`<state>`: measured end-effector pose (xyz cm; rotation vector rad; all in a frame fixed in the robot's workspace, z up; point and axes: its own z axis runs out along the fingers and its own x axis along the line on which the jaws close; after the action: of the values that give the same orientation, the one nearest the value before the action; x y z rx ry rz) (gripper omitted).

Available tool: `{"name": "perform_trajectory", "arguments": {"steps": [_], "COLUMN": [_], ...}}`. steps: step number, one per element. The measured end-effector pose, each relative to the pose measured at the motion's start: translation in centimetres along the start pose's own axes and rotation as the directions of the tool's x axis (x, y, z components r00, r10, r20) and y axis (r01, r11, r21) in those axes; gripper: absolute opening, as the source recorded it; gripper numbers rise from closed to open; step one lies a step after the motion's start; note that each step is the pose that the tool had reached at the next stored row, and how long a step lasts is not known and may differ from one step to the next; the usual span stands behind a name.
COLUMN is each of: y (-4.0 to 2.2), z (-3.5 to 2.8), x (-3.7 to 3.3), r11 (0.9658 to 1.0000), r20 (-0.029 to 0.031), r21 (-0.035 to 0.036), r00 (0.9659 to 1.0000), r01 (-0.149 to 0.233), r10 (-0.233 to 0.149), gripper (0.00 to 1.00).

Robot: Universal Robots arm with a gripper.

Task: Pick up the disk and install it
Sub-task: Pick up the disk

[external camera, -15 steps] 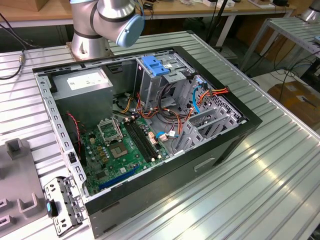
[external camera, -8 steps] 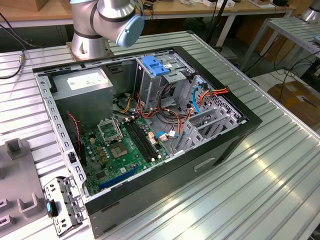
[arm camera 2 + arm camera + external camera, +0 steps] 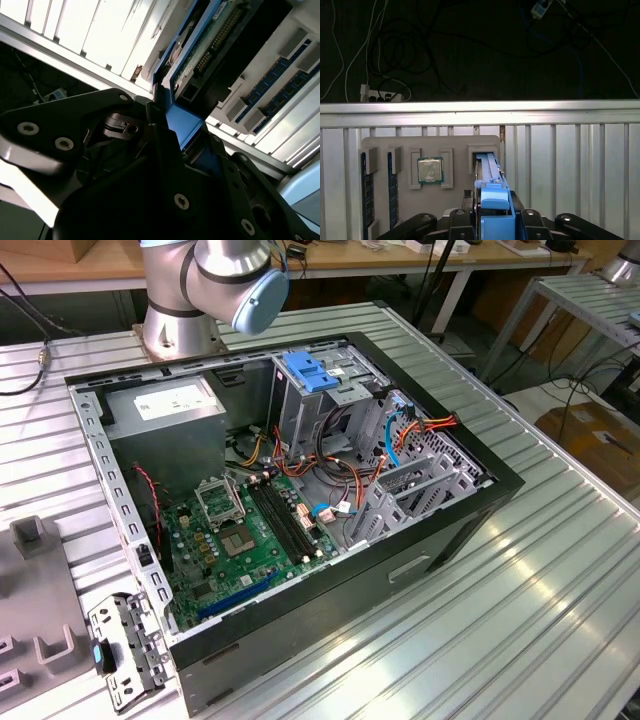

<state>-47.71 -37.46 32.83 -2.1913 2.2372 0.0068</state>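
In the first wrist view we see the end effector (image 3: 494, 219) closest to us. Its two dark fingers (image 3: 526, 220) pinch the disk (image 3: 489, 167) from both sides, on its bright blue frame (image 3: 496, 207). The disk stands on its thin edge and reaches away from the fingers to a slot in the gray tray (image 3: 455, 145). We cannot tell if its far end touches the slot. Just beside that slot, a square processor chip (image 3: 430, 170) lies flat in its own pocket. Further along the tray, memory sticks (image 3: 366, 190) sit in narrow grooves. The tray lies on a ribbed metal surface (image 3: 570, 165). Past the surface's edge it is dark, with a power strip (image 3: 380, 93) and loose cables (image 3: 410, 60).

In the second wrist view we see the green circuit board (image 3: 200, 50) on one flat side of the disk.

In the exterior view, an open computer case (image 3: 500, 485) lies on the surface. Inside it is a green motherboard (image 3: 250, 540). Behind that is a metal drive cage (image 3: 300, 420) with a light-blue latch plate (image 3: 310, 375) on top. Farthest back stands the arm (image 3: 215, 280).
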Motion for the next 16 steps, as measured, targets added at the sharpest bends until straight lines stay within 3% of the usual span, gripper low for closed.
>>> {"name": "perform_trajectory", "arguments": {"steps": [16], "y": [-0.01], "z": [-1.51], "x": [-0.01], "r11": [1.0], "r20": [0.0001], "r21": [0.0002], "r00": [1.0], "r01": [0.0], "r10": [0.0], "gripper": [0.37]}}
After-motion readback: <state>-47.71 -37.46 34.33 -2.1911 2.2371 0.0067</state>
